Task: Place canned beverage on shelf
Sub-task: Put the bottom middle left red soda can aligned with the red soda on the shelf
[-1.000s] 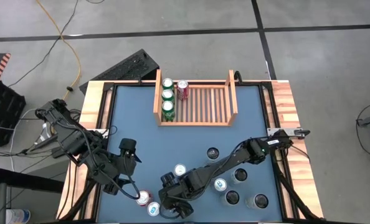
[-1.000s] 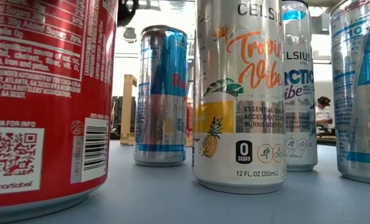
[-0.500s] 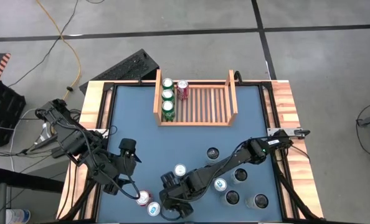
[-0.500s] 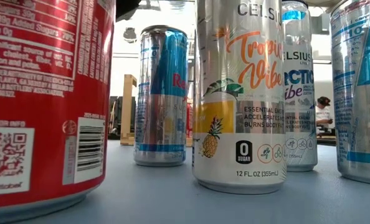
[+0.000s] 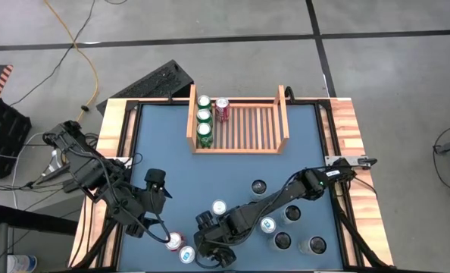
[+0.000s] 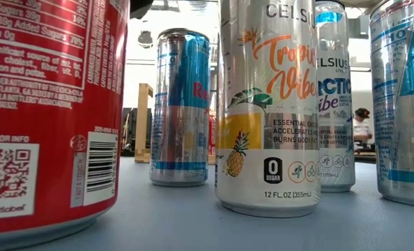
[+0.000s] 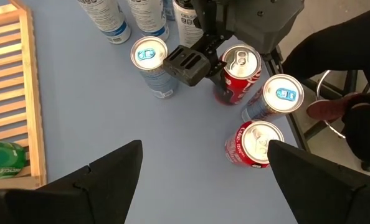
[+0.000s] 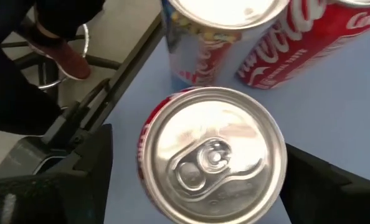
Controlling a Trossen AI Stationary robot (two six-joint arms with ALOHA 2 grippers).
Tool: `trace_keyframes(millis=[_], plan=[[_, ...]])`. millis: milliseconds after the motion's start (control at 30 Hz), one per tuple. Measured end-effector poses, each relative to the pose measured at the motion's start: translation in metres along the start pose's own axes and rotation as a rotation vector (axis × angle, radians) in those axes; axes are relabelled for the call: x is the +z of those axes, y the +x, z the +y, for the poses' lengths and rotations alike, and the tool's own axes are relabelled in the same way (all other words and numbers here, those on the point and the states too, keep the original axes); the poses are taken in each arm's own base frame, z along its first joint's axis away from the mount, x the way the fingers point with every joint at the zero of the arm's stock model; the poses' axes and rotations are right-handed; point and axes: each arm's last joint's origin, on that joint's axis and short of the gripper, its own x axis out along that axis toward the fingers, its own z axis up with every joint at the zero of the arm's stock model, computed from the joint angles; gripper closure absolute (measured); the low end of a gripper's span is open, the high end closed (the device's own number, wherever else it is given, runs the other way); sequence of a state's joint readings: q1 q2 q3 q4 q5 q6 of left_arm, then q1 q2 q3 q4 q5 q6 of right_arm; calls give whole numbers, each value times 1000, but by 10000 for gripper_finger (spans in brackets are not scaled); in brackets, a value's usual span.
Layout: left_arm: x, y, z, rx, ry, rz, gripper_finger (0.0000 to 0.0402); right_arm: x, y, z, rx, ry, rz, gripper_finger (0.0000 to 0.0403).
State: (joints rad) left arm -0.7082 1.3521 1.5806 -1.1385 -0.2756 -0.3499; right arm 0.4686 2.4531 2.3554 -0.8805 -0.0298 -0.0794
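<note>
The light-wood shelf [image 5: 283, 121] stands at the table's far side, holding three green cans and a red one. My right gripper [image 8: 197, 180] is open, low over the near edge, pointing down. Its fingers stand on either side of an upright red can [image 8: 213, 155], which also shows in the left wrist view [image 7: 238, 62] and, I think, large in the low view [image 6: 47, 118]. My left gripper [image 7: 200, 171] is open and empty, above the table's left part [image 5: 155, 182]. My right gripper comes at the red can from above, one finger on each side of its body below the rim. One finger [image 8: 309, 174] looks to lie against the can's side [image 8: 283, 155]; the other [image 8: 91, 162] stands a little apart. The can stands upright on the table.
A blue-and-white can [image 7: 284, 93] and a second red can [image 7: 260, 140] stand close beside the red can. A silver can [image 7: 151, 53] stands farther in. Several more cans stand at the near right [image 5: 285, 227]. A person's shoe [image 8: 63, 56] shows beyond the near edge.
In the low view the red can's label has shifted sideways a little, so the can has turned or slid slightly on the table. It still stands upright.
</note>
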Motion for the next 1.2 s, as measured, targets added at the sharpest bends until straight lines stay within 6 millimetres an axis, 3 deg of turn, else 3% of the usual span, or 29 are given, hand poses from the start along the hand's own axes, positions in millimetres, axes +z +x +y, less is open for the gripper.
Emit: trace_keyframes(millis=[433, 800, 1067, 1200], plan=[[0, 0, 0, 0, 1, 0, 67, 1, 0, 0, 20, -7, -10, 110], [-2, 0, 1, 8, 0, 17, 67, 1, -2, -3, -5, 16, -11, 227], [-2, 0, 1, 9, -6, 20, 67, 0, -2, -7, -13, 41, -4, 227], [-2, 0, 1, 9, -5, 20, 67, 1, -12, -8, -26, 38, 7, 226]])
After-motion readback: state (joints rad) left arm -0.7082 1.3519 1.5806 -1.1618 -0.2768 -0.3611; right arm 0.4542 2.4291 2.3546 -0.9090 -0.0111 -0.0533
